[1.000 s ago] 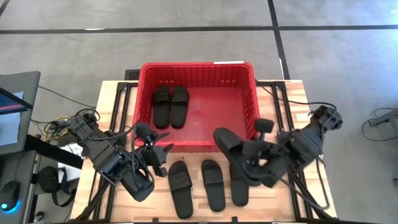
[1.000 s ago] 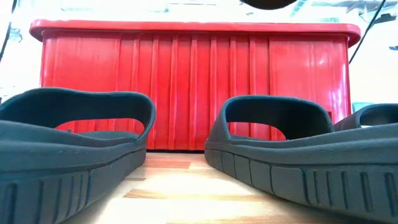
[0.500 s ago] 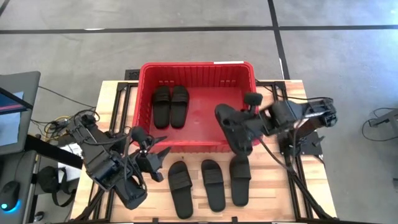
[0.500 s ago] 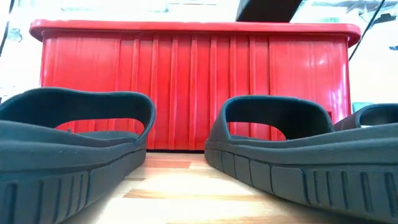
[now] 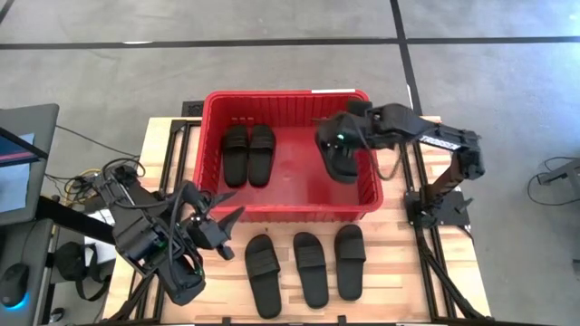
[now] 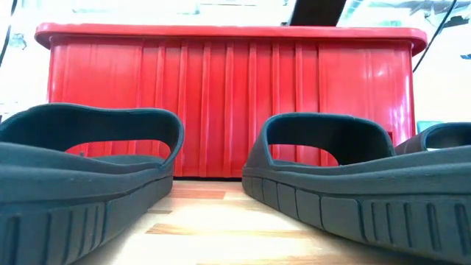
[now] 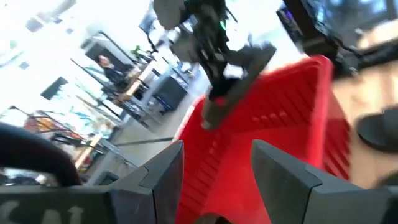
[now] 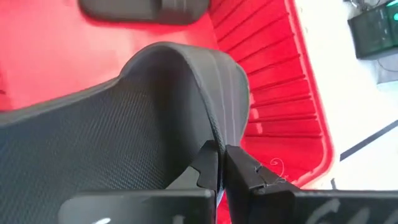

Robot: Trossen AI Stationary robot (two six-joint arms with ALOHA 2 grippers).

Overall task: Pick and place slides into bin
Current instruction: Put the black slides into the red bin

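Note:
The red bin (image 5: 283,107) stands at the table's far middle, with two black slides (image 5: 249,154) lying side by side on its floor at the left. My right gripper (image 5: 349,136) is shut on a third black slide (image 5: 341,161) over the bin's right part. The same slide shows in the left wrist view (image 7: 239,68), above the rim. Three more slides (image 5: 310,268) lie sole-down on the table in front of the bin. My left gripper (image 5: 222,226) is open and empty near the bin's near left corner. My right gripper pinches the edge of the slide's wide strap (image 8: 225,127) between its two fingers (image 8: 208,163). The textured footbed (image 8: 93,137) runs away from the fingers. The slide is lifted clear over the bin and tilted, as the left wrist view shows.
The bin's front wall (image 6: 228,103) rises behind the near slides (image 6: 81,177) (image 6: 353,177). Bare bin floor (image 5: 294,167) lies between the two placed slides and the held one. Screens and cables (image 5: 27,154) stand beyond the table's left edge.
My right gripper has carried the slide from in front of the bin's near right corner toward the table's far edge, over the bin's rim, staying shut on it. My left gripper has risen a little.

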